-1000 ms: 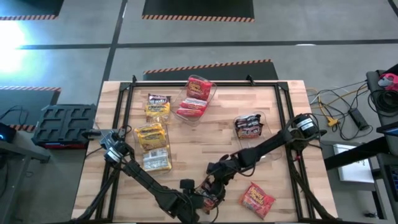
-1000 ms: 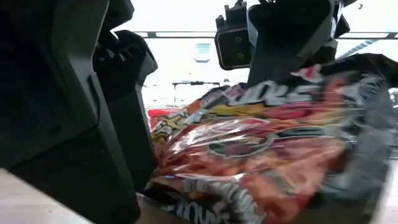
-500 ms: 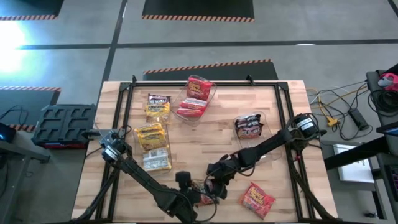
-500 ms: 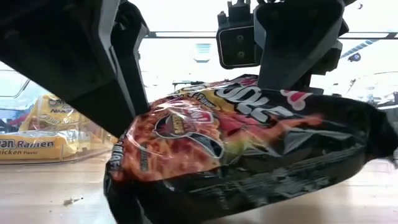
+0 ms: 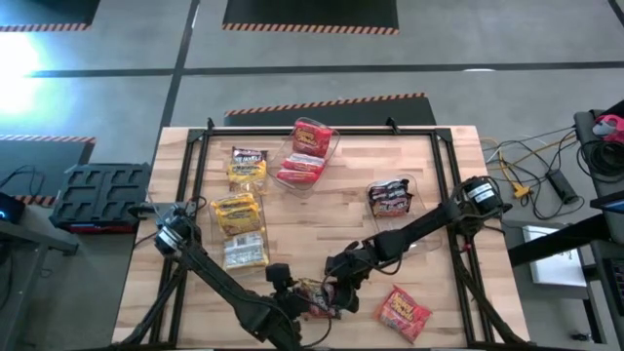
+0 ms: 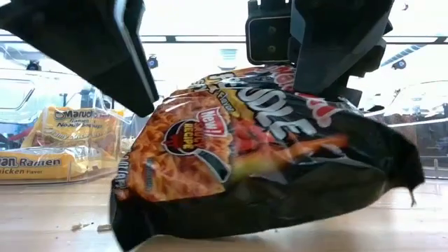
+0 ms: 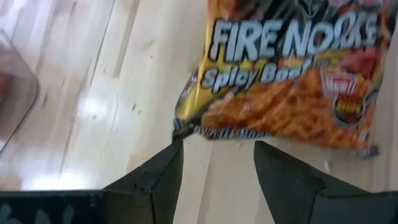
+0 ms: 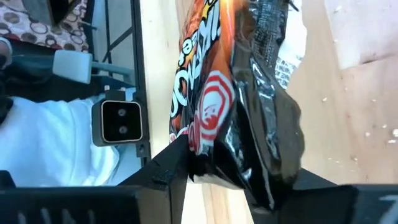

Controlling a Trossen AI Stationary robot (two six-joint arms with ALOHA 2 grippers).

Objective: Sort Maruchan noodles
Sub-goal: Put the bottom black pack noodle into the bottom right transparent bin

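A dark packet of Maruchan noodles point(image 6: 252, 161), printed orange with "Fire Noodle", stands tilted near the table's front edge, with my right gripper point(image 8: 239, 162) shut on it. In the high view the packet point(image 5: 317, 292) shows between the two grippers. My left gripper point(image 7: 217, 146) is open just left of it and a little above. Its fingers point(image 6: 133, 70) are apart from the packet and hold nothing. Whether the packet's lower left corner point(image 6: 122, 234) touches the wood, I cannot tell. My right gripper pinches the packet's upper edge point(image 8: 211, 155) between its two fingers, with the crinkled dark wrapper bunched between them. The fingers slant down from the table's far right side point(image 6: 329, 63). The packet hangs tilted below them, its printed face toward the near edge.
Clear bins hold yellow packets point(image 5: 239, 210) point(image 5: 246, 166) at the left, red packets point(image 5: 307, 146) at the far middle and dark packets point(image 5: 390, 198) at the right. One red packet point(image 5: 405, 312) lies loose at the near right. Bare wood lies between the bins.
My left gripper has risen and drawn back toward the table's far side, away from the packet, tipping less steeply. The packet, still in my right gripper, keeps its printed face toward the near edge.
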